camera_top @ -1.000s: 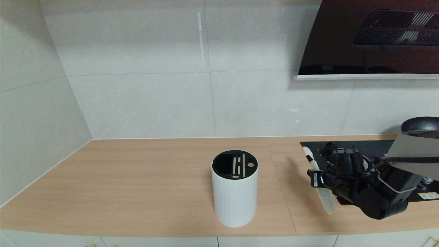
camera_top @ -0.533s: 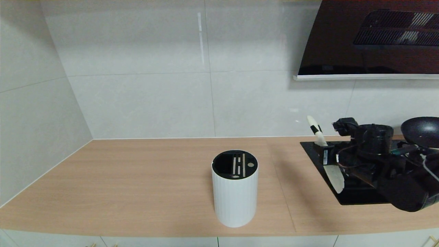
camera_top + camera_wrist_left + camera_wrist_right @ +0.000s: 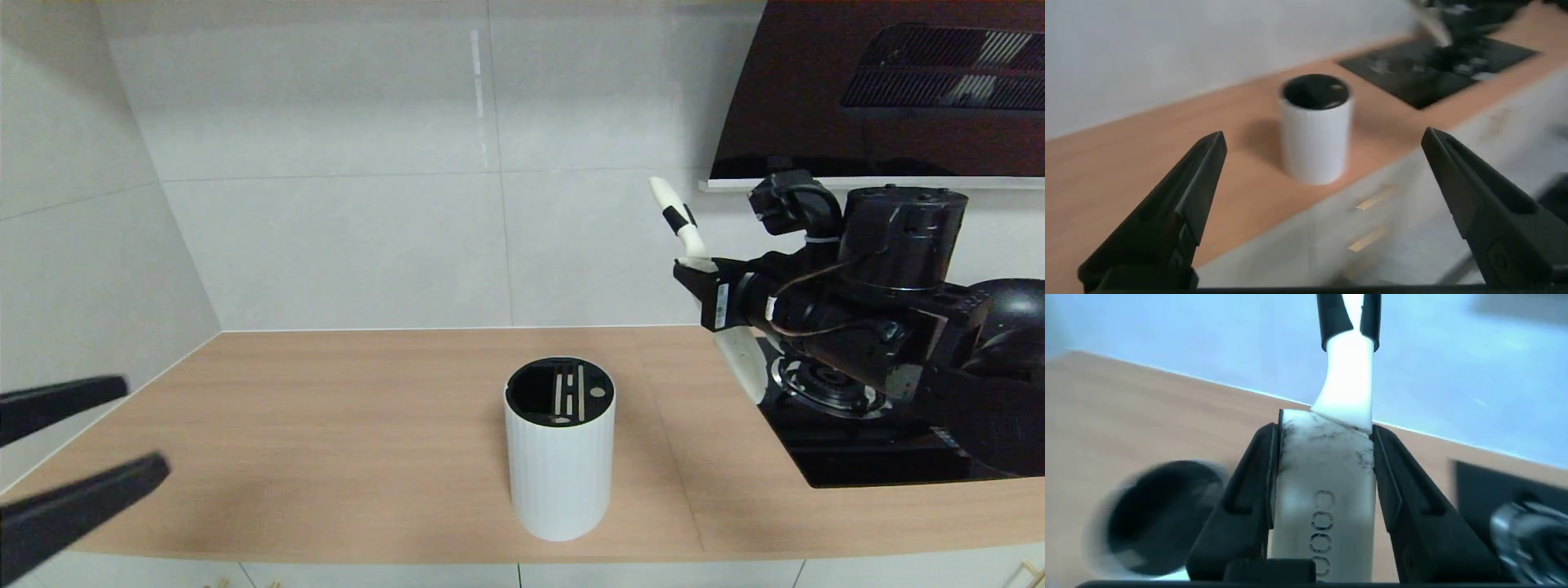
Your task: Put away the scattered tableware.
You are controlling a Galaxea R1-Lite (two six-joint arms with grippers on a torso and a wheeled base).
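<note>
Wood-grain table (image 3: 326, 425) runs the width of the room. Back wall (image 3: 343, 245) has large pale grey tiles with a vertical glare streak. Side wall (image 3: 73, 245) meets it in the corner beyond the left jaws. Dark range hood (image 3: 816, 98) sits above the right jaws, black glass hob (image 3: 849, 469) below them. White cabinet fronts (image 3: 653, 575) with pale handles (image 3: 1373, 198) lie under the table edge.

Head view is nicely bright, with soft, even light from overhead. There's a thin vertical glare streak on the wall tile (image 3: 478, 82), and the glossy range hood (image 3: 816, 122) shows pale reflections. Shadows on the tabletop (image 3: 326, 425) are faint: one between the holder (image 3: 560, 465) and the stove (image 3: 857, 457), one beside the left hand (image 3: 143, 425). Tile lines bow a bit at the left edge. The left wrist view is smeary beyond the jaws. In the right wrist view the knife (image 3: 1343, 384) is crisp and the holder is blurred.
</note>
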